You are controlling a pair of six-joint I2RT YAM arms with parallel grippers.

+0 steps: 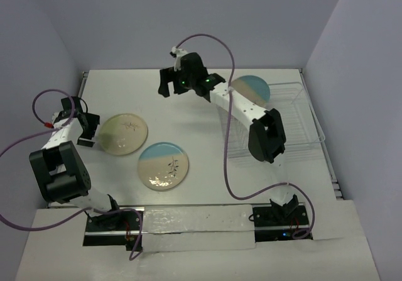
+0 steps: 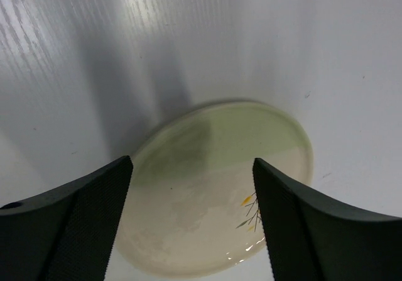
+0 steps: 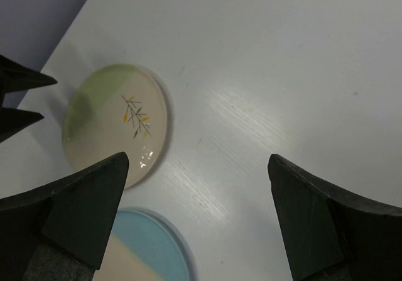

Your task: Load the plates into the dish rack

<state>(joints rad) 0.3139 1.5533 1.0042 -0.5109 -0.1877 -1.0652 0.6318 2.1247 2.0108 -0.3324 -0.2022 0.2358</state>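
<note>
The green-and-cream plate [image 1: 124, 134] lies flat at the left of the table; it also shows in the left wrist view [image 2: 213, 187] and the right wrist view [image 3: 116, 124]. A blue-and-cream plate [image 1: 163, 166] lies flat nearer the front, its edge in the right wrist view [image 3: 147, 249]. Another blue-and-cream plate [image 1: 250, 90] stands tilted at the back of the wire dish rack [image 1: 295, 127]. My left gripper [image 1: 86, 132] is open, just left of the green-and-cream plate's rim [image 2: 191, 224]. My right gripper [image 1: 168, 87] is open and empty, high over the table's back middle [image 3: 198, 212].
The right arm [image 1: 242, 108] stretches from the front right across the rack's left side. Purple cables loop off both arms. Walls close in the table at the back and both sides.
</note>
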